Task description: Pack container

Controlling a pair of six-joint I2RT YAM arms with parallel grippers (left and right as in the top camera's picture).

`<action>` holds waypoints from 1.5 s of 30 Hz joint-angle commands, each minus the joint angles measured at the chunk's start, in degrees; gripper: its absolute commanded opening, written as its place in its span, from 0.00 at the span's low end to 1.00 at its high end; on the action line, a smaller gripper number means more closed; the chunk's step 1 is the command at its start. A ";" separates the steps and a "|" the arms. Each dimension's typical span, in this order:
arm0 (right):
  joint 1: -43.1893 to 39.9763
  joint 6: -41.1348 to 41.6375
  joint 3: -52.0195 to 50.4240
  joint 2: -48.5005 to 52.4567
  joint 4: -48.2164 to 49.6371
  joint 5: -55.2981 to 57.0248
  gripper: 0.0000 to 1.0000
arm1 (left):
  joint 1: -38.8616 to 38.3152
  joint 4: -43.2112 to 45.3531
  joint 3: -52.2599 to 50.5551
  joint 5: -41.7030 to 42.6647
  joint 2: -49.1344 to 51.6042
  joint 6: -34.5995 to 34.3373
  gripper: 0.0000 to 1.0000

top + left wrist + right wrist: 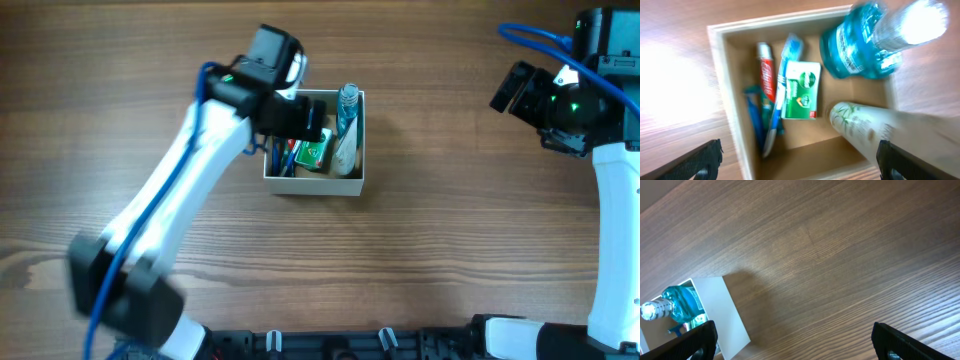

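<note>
The container (pixel 315 185), a square white-walled box with a tan inside, stands mid-table. It holds a blue mouthwash bottle (pixel 347 100), a white tube (pixel 345 150), a green box (pixel 313 152) and a blue toothbrush (pixel 288 158). In the left wrist view the container (pixel 720 75) also shows a red toothpaste tube (pixel 766 75), with the toothbrush (pixel 785 80), green box (pixel 802 90), mouthwash (pixel 860 50) and white tube (pixel 870 127). My left gripper (pixel 300 118) hovers over the container's left part, open and empty (pixel 799 150). My right gripper (pixel 515 90) is far right, open and empty (pixel 792 335).
The table is brown wood. The right wrist view shows the container's white outer wall (pixel 722 310) and the mouthwash bottle (pixel 677 302) at its lower left. My left arm crosses the table from the front left up to the container.
</note>
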 commanded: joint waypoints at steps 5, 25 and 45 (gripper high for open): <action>-0.13 0.76 0.48 0.61 0.17 -0.46 1.00 | 7.39 -4.48 0.98 -16.72 -21.94 -6.14 1.00; -0.13 0.76 0.46 0.61 0.17 -0.46 1.00 | 13.44 -10.43 0.98 -19.87 -28.68 -6.10 1.00; -0.11 -23.21 -12.31 -19.89 21.20 -8.61 1.00 | 13.44 -10.43 0.98 -19.87 -28.68 -6.12 1.00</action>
